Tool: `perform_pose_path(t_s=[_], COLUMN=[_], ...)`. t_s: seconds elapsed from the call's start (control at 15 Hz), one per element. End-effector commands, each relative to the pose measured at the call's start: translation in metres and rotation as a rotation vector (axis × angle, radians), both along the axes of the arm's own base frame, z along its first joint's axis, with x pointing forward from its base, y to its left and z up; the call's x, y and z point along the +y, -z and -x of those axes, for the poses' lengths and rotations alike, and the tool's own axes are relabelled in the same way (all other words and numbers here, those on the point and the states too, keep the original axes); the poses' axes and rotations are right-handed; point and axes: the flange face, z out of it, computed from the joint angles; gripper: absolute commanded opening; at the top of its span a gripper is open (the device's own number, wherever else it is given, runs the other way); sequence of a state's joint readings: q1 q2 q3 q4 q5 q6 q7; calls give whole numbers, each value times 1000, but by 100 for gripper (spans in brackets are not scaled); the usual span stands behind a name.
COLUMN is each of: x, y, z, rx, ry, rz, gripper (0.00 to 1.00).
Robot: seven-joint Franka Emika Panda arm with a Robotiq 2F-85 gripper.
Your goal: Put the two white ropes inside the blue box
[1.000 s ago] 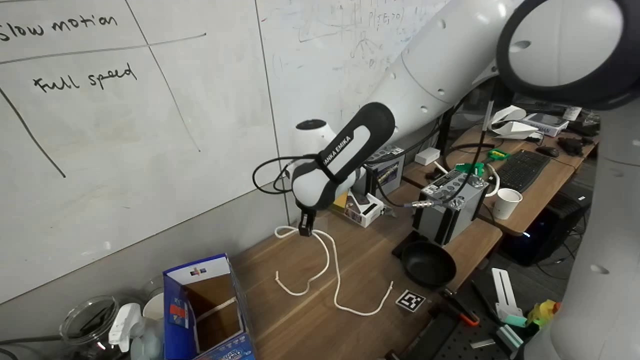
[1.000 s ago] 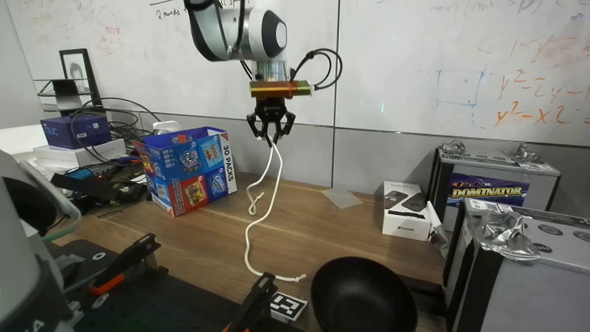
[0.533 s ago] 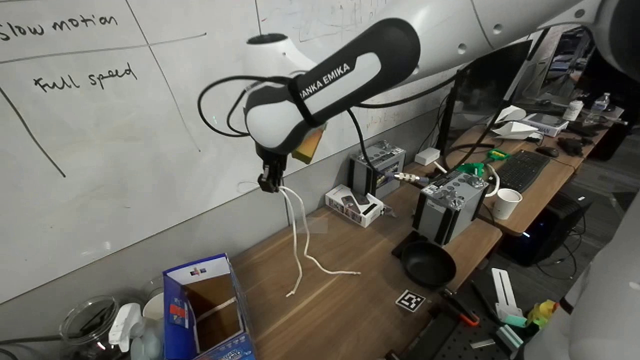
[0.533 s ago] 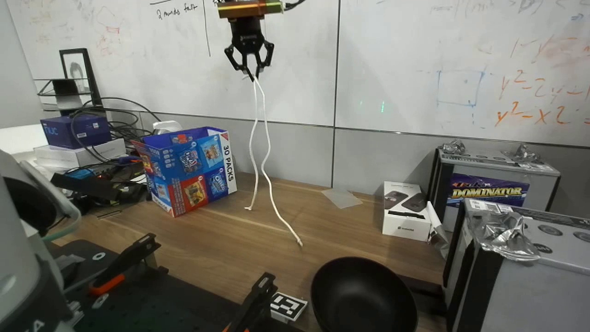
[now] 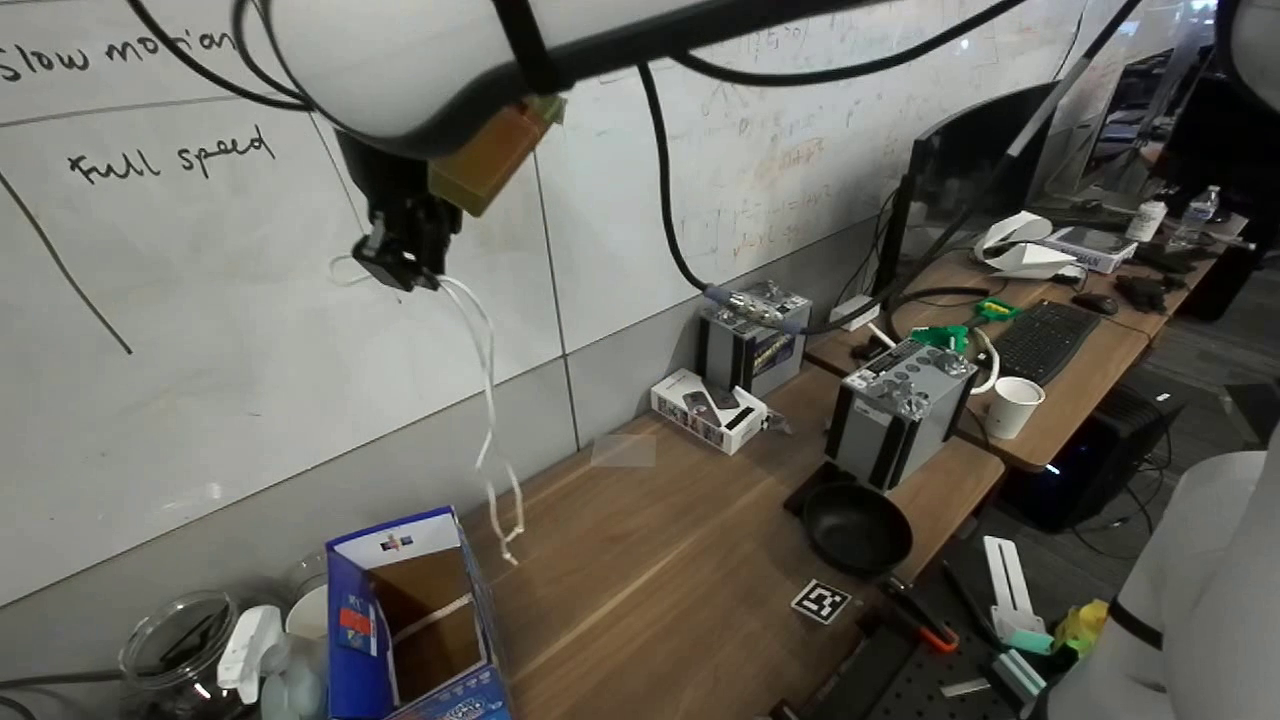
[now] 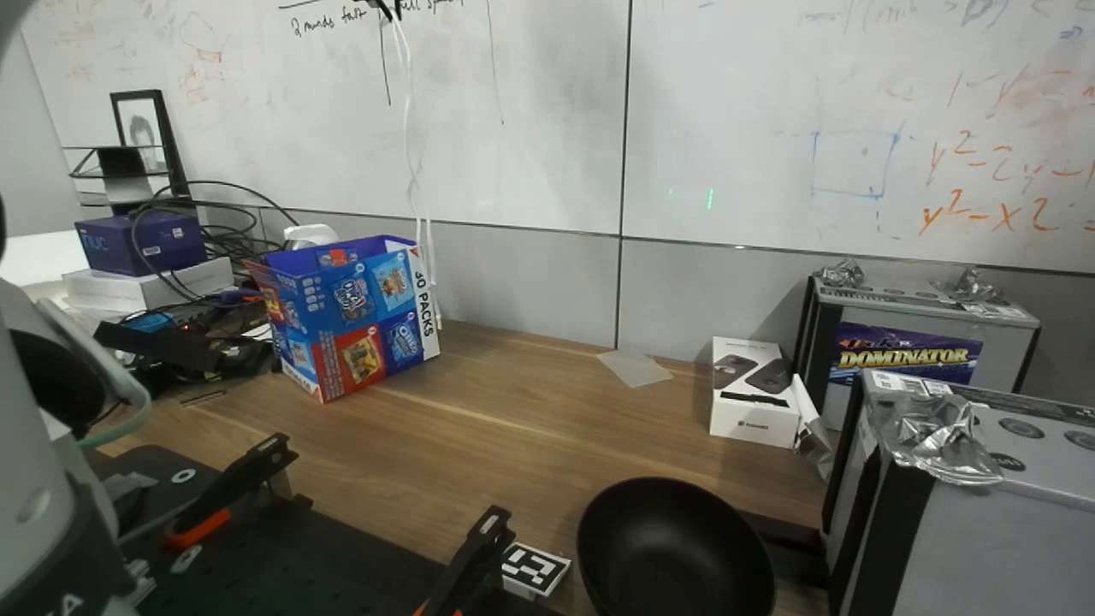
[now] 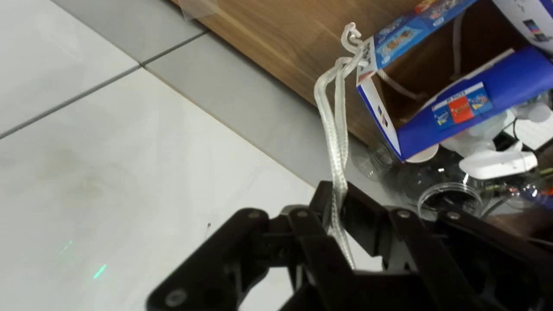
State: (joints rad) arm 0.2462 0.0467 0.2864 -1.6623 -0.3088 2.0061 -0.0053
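Observation:
High above the table, my gripper (image 5: 402,272) is shut on a white rope (image 5: 488,375), and both ends of it dangle. In an exterior view only the tips of the gripper (image 6: 392,10) show at the top edge. The rope (image 7: 332,129) runs between the fingertips in the wrist view, its lower ends overlapping a corner of the blue box (image 7: 505,84); whether they touch is unclear. The blue box (image 6: 342,299) stands upright with its top flaps up. Inside it lies the second white rope (image 7: 457,45), partly hidden by the walls.
Beside the blue box are a clear jar (image 5: 180,640), a white spray head (image 5: 250,645) and a cup (image 5: 310,610). A black pan (image 5: 860,530), a phone box (image 5: 710,410) and grey device boxes (image 5: 905,410) stand farther along. The whiteboard (image 5: 300,400) rises behind.
My gripper has risen and moved across toward the blue box, still holding the rope. The rope's ends have left the tabletop and now hang near the box's side.

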Motion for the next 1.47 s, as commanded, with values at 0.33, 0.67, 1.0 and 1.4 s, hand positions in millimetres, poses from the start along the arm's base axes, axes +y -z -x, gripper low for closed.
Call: perform_pose_path(t_s=[0.33, 0.67, 1.0, 1.4], x=[101, 133, 138, 137], y=[-114, -123, -121, -98], z=[63, 70, 48, 20], rx=[-228, -323, -348, -296], ry=[78, 113, 150, 154], rz=[-1, 21, -1, -24], gripper=[3, 3, 3, 3])
